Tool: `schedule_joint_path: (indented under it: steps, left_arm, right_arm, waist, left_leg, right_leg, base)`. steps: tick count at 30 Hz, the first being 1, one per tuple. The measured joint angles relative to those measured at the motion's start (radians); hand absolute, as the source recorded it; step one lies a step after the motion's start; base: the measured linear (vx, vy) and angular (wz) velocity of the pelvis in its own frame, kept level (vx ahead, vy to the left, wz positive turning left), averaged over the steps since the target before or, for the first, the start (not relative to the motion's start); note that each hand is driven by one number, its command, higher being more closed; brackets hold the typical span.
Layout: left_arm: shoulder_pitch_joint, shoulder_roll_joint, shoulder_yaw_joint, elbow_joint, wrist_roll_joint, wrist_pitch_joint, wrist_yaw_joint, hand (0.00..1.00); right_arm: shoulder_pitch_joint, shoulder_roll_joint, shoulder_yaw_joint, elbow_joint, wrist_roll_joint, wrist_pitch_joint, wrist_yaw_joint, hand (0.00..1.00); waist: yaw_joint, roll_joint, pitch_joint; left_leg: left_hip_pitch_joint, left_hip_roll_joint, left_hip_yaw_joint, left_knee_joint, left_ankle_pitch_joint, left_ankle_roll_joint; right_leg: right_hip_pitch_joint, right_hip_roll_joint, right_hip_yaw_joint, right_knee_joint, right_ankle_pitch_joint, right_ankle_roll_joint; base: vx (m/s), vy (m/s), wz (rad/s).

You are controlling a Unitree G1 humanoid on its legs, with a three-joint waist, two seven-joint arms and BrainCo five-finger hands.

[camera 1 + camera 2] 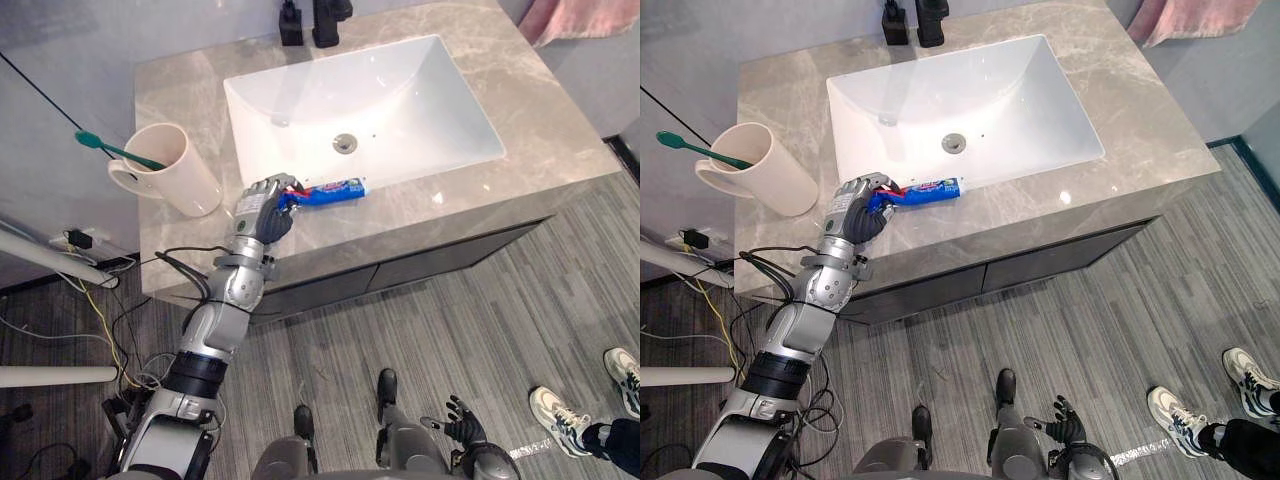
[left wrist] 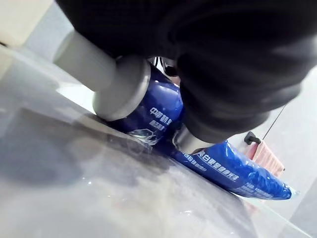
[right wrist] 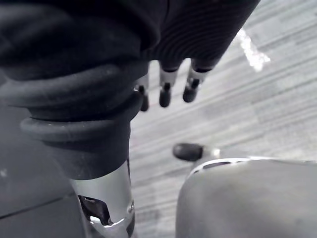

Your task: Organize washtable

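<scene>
A blue toothpaste tube (image 1: 335, 190) lies on the grey marble countertop (image 1: 560, 130) along the sink's front rim. My left hand (image 1: 265, 208) is curled around the tube's left end, resting on the counter; the wrist view shows its fingers (image 2: 119, 82) wrapped on the blue tube (image 2: 233, 171). A cream mug (image 1: 170, 170) stands left of the hand, holding a green toothbrush (image 1: 115, 150). My right hand (image 1: 462, 422) hangs low over the floor, fingers (image 3: 166, 89) relaxed and holding nothing.
The white basin (image 1: 400, 75) takes the counter's middle, with a black faucet (image 1: 312, 20) behind it. A pink towel (image 1: 590, 18) hangs at the far right. A person's shoes (image 1: 575, 405) stand on the floor at the lower right.
</scene>
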Motion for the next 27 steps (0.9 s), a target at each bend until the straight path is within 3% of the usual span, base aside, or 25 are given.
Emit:
schedule_joint_path:
  steps: [12, 27]
  left_arm:
    - [0.058, -0.082, 0.028, -0.013, 0.157, 0.046, 0.138, 1.0]
    - [0.101, -0.068, -0.046, -0.039, 0.15, 0.054, 0.205, 1.0]
  right_arm:
    - [0.0, 0.033, 0.016, -0.041, 0.006, -0.037, -0.011, 0.0]
    - [0.0, 0.038, 0.035, -0.019, 0.032, -0.052, -0.025, 0.0]
  waist:
    - [-0.001, 0.004, 0.001]
    - [-0.001, 0.008, -0.003]
  left_leg:
    - [-0.002, 0.004, 0.003, 0.019, -0.005, 0.002]
    - [0.061, 0.002, -0.001, 0.021, -0.01, 0.006]
  right_leg:
    - [0.006, 0.004, 0.002, 0.0, 0.0, -0.001]
    - [0.072, 0.002, -0.005, 0.0, -0.003, -0.005]
  base:
    - [0.0, 0.0, 0.0]
    - [0.0, 0.0, 0.01]
